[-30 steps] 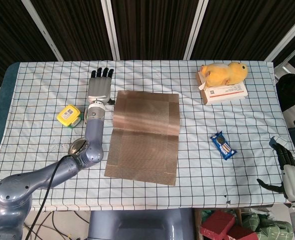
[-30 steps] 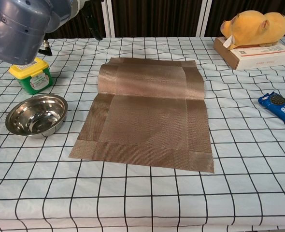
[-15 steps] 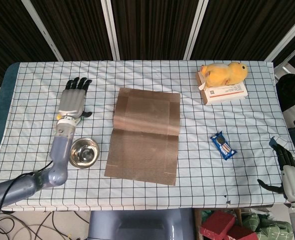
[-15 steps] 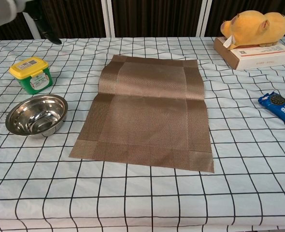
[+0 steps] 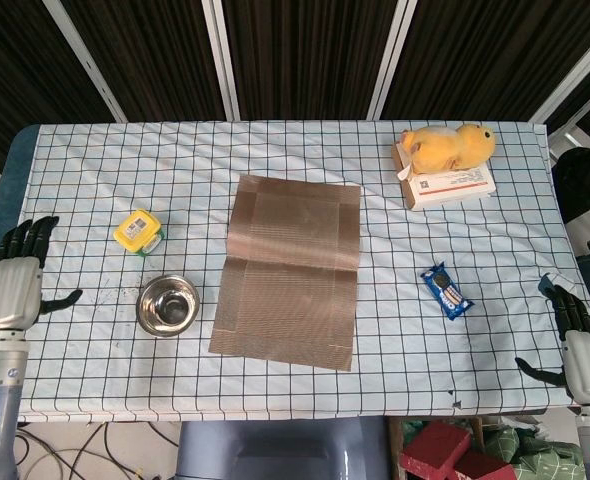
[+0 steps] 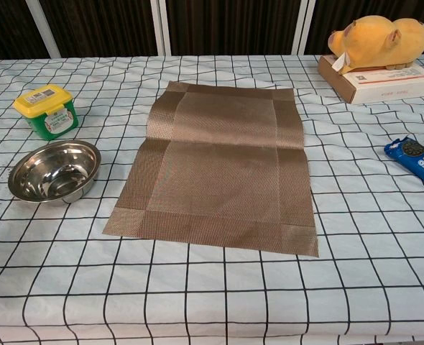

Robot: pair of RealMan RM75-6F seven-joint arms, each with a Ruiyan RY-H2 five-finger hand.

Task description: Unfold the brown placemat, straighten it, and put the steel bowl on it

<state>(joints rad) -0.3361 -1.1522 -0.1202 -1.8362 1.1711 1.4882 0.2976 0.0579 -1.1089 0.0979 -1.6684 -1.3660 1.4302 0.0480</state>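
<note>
- Two hands, both empty: the left hand (image 5: pixel 12 285) hangs over the left edge of the bench (image 5: pixel 95 150) with its fingers apart and nothing in them, and the right hand (image 5: pixel 575 345) sits off the right edge, likewise loose and holding nothing.
- A second ago the left arm stretched across the bench with its hand by the far-left corner of the brown placemat (image 5: pixel 290 270); half a second ago it had drawn back above the steel bowl (image 5: pixel 168 305); now its hand is over the bench's left edge.
- The placemat lies unfolded in the middle of the bench, its long side running away from the robot. A crease line crosses it about midway, and in the chest view the far half still rises slightly at that line.
- Between the earlier frames and this one the far half has settled flatter; its sheen and hump are less marked.
- The bowl stands upright on the cloth, just left of the placemat's near-left part, apart from it and untouched.
- A yellow-lidded green tub (image 5: pixel 139 231) stands beyond the bowl.
- My reading: unfolding and straightening look done, and the withdrawal marks the end of that step. What remains is carrying the bowl onto the placemat, a short move rightward for the left hand.
</note>
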